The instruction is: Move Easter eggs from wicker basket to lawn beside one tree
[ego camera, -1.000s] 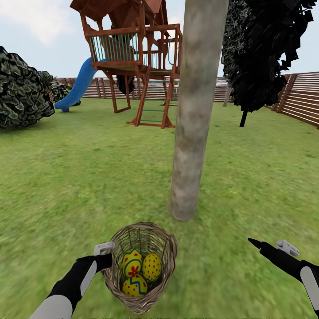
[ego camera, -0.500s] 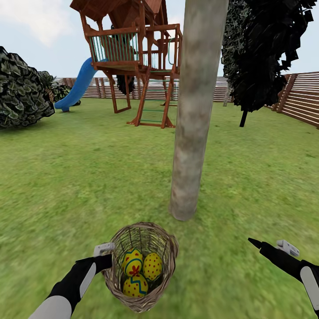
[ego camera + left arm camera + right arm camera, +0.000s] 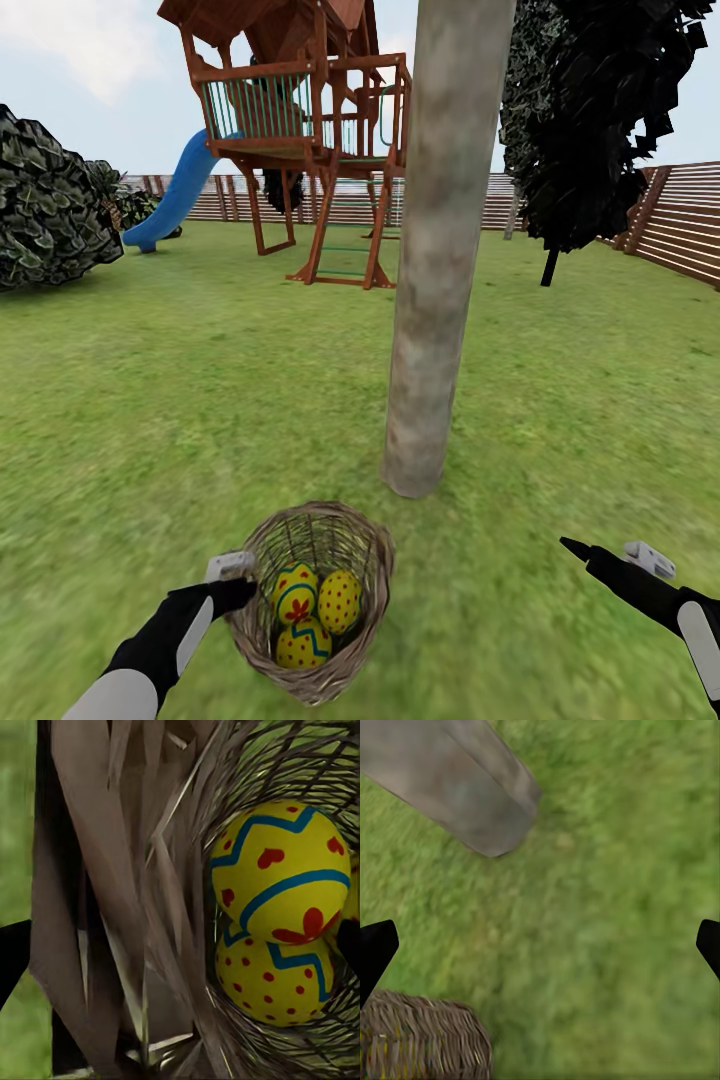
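Fenced garden, mottled lawn (image 3: 150, 420) all round, play tower (image 3: 300, 130) with blue slide (image 3: 175, 200) far beyond.

Head view: the wicker basket (image 3: 310, 680) stands on the lawn, not held by the open left gripper (image 3: 240, 585), just beside the claw; all three Easter eggs (image 3: 318, 612) are seen inside. The tree (image 3: 430, 300) stands near, beyond the basket. The right gripper (image 3: 590, 553) hangs well apart, nothing in it — spread not readable here.

Left wrist view: wicker wall between the fingers, two eggs close by.

Right wrist view: fingertips spread wide over bare grass.

Judged: basket brought to the tree; no egg unloaded yet.
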Tool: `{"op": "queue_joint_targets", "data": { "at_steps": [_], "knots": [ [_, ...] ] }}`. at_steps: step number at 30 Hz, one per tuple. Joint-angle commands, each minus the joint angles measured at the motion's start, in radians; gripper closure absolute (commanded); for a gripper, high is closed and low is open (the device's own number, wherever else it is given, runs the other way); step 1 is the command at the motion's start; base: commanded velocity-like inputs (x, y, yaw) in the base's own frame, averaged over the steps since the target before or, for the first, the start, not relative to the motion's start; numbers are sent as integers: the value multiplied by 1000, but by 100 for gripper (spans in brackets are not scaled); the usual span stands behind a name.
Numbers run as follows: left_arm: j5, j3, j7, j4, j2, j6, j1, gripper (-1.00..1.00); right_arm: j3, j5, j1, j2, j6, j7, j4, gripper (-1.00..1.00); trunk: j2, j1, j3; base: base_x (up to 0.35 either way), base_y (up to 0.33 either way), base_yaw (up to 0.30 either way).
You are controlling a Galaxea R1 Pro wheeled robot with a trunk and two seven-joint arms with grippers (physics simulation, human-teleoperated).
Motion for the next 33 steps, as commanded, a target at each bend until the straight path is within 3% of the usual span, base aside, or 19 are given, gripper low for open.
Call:
{"op": "queue_joint_targets", "data": {
  "at_steps": [1,5,7,9,10,12,13,16,18,19,20,22,23,24,27,29,31,33],
  "knots": [
    [5,2,0,-2,0,6,-1,-100,-2,-3,-1,0,7,2,0,-100,0,0,-1,0,0,0],
    [5,2,-1,-27,0,7,-1,-100,-2,-2,-1,1,9,5,-3,-100,28,-15,12,0,0,0],
    [5,0,1,-122,1,13,8,-100,0,-3,-1,6,11,5,-5,-100,42,-23,18,0,0,0],
    [6,1,1,-213,1,26,15,-100,2,-2,-1,31,12,5,-14,-100,56,-31,24,0,0,0],
    [7,0,1,-276,1,52,17,-100,2,-2,-1,35,14,5,-24,-100,63,-35,27,0,0,0],
    [7,16,1,-384,2,165,18,-100,6,-2,-1,37,14,8,-29,-100,77,-42,34,0,0,0],
    [7,45,-3,-469,1,230,18,-100,37,-1,-1,37,15,8,-29,-100,84,-46,37,0,0,0],
    [8,122,-94,-614,0,300,18,-100,189,1,-1,37,16,8,-37,-100,105,-58,46,0,0,0],
    [23,219,-196,-644,-2,311,18,-100,219,3,-1,37,19,6,-60,-100,119,-65,52,0,0,0],
    [57,249,-258,-649,2,313,18,-100,226,4,-1,38,22,6,-71,-100,126,-69,55,0,0,0],
    [76,259,-279,-650,10,316,18,-100,235,4,-1,38,23,6,-73,-100,133,-73,59,0,0,0],
    [241,294,-346,-654,54,380,17,-100,332,3,-1,37,26,6,-85,-100,147,-81,65,0,0,0],
    [334,297,-365,-653,67,393,17,-100,363,3,-1,38,27,6,-103,-100,154,-84,68,0,0,0],
    [405,298,-383,-647,77,396,17,-100,384,3,-1,38,28,6,-118,-100,161,-88,71,0,0,0],
    [550,294,-449,-631,100,401,18,-100,433,3,0,39,34,4,-161,-100,182,-100,81,0,0,0],
    [583,297,-478,-586,107,401,18,-100,468,5,0,39,70,4,-188,-100,196,-107,87,0,0,0],
    [589,297,-484,-561,108,400,18,-100,484,6,1,40,81,3,-194,-100,203,-111,90,0,0,0],
    [594,298,-488,-537,110,399,18,-100,527,8,1,40,90,0,-201,-100,203,-111,90,0,0,0]
  ]
}}
